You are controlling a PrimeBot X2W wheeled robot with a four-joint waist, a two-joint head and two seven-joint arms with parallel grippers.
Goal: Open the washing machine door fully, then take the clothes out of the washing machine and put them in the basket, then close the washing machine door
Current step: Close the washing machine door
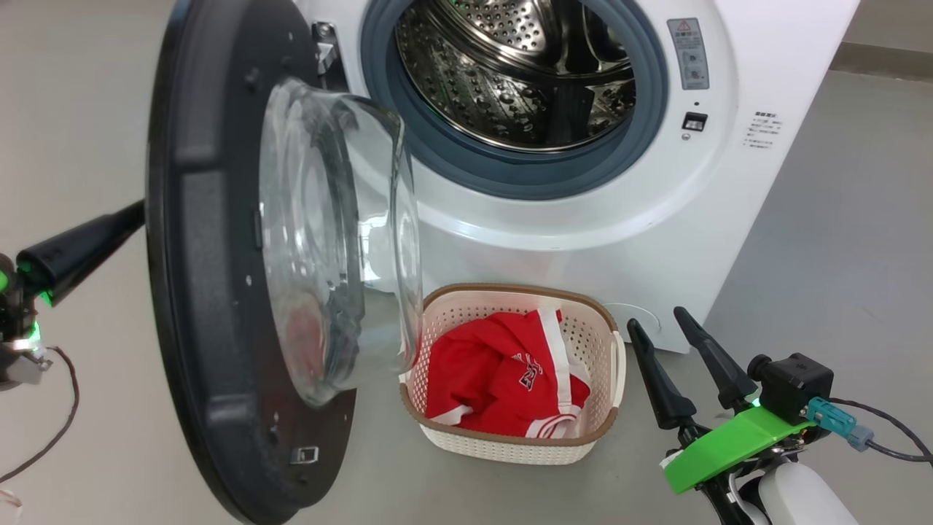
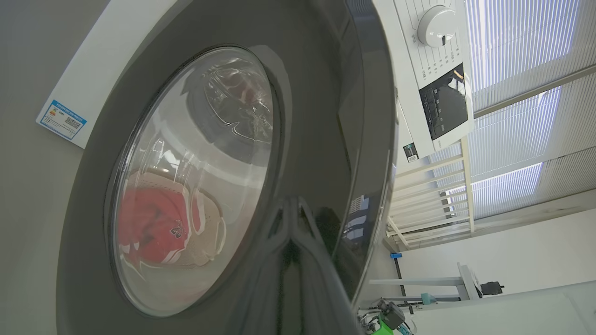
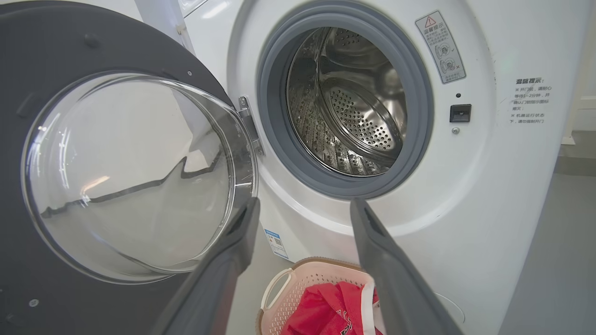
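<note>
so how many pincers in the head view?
2: left pincer, shut, far left at the washing machine door's outer side; right pincer, open, lower right beside the basket.

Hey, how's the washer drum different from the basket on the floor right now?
The drum is shiny steel; the basket is cream plastic with a brown rim. The drum looks bare of laundry in what shows, while the basket holds the red clothes. The drum opens forward from the washing machine; the basket opens upward on the floor. Both are perforated.
</note>
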